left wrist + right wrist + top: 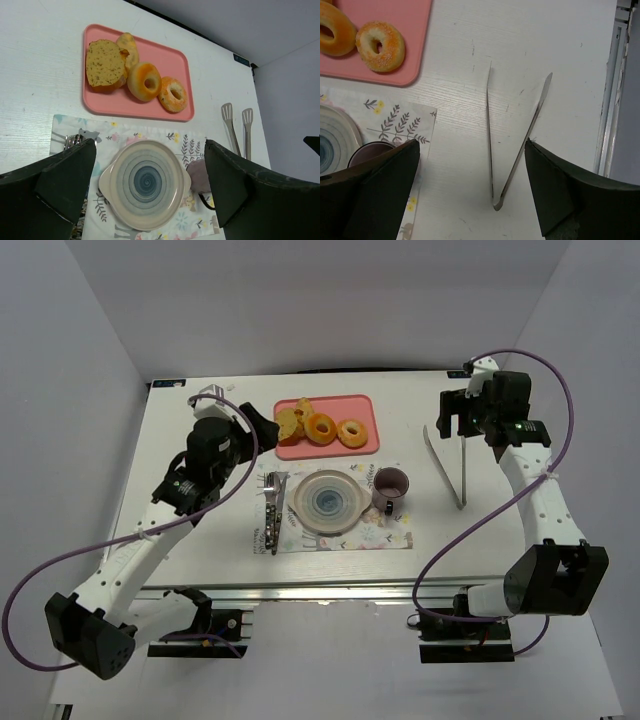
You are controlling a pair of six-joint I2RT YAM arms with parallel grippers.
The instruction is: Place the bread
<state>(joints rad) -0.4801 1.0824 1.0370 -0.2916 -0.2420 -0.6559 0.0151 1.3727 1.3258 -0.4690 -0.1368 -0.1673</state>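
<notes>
The bread [104, 64] is a thick golden slice with a brown crust. It lies at the left end of the pink tray [165, 55], and it also shows in the top view [289, 421] on the tray [366, 406]. My left gripper [266, 426] hovers just left of the tray, open and empty. In its wrist view the left gripper's fingers frame the round striped plate [145, 182], short of the bread. My right gripper [458, 416] is open and empty at the far right, above the metal tongs [489, 125].
Two ring pastries [145, 81] [174, 94] and a pale piece [127, 42] share the tray. The plate [328, 502], a purple mug [389, 484] and cutlery [272, 510] sit on a patterned placemat [340, 538]. The tongs [445, 465] lie right of the mat.
</notes>
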